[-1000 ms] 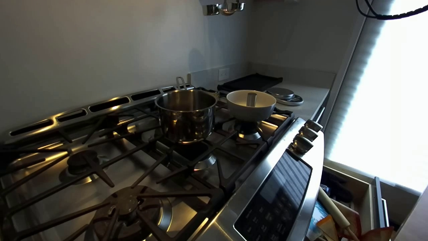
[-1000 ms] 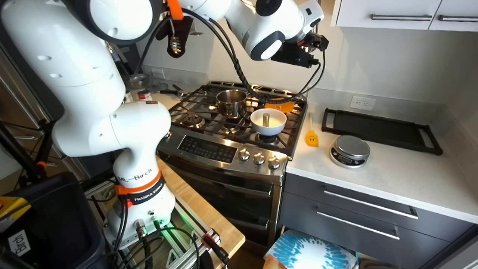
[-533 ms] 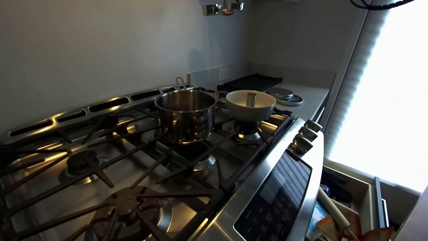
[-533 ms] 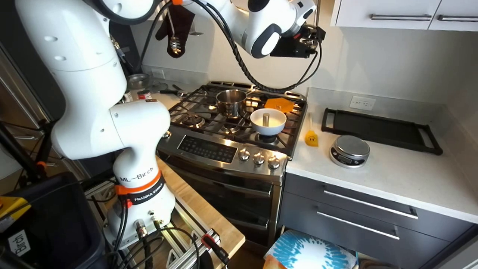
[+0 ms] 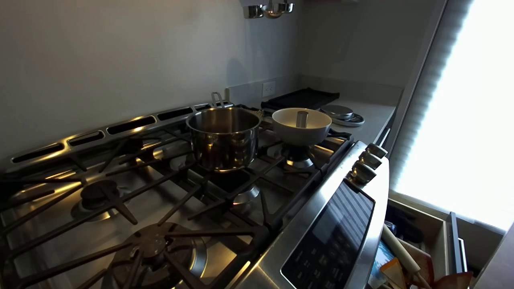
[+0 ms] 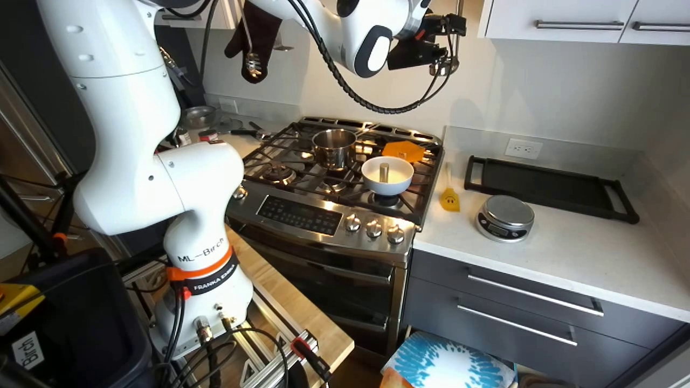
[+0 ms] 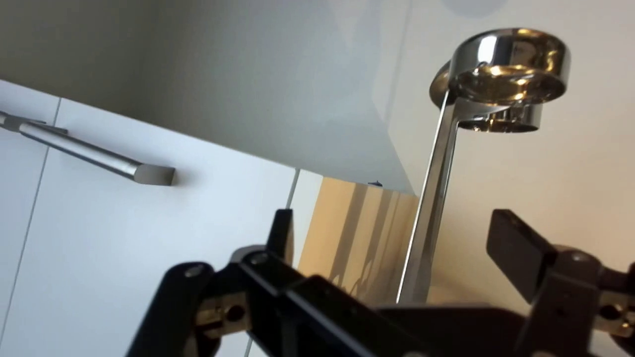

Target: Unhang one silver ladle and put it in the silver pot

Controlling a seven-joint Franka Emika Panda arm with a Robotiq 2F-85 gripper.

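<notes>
Silver ladles hang together by the wall, their round metal cups (image 5: 267, 11) showing at the top of an exterior view. In the wrist view the nearest silver ladle (image 7: 508, 64) has its long straight handle (image 7: 426, 213) running down into the gap between the fingers of my gripper (image 7: 393, 230). The jaws stand wide apart and neither finger touches the handle; its lower end is hidden behind the gripper's body. Two more cups show partly behind that ladle. The silver pot (image 5: 223, 150) stands upright on the stove, below and left of my gripper in an exterior view (image 6: 334, 151).
A white cabinet (image 7: 198, 223) with a bar handle lies beside my left finger. On the stove, a white bowl (image 6: 387, 183) holding a metal cylinder sits near the pot. An orange piece (image 6: 403, 151) lies behind it. A cable (image 6: 377, 110) loops beneath the arm.
My gripper has moved up in an exterior view, so the ladle cups now show below it. The cable loop has risen with the arm. Pot and ladles have stayed put.
</notes>
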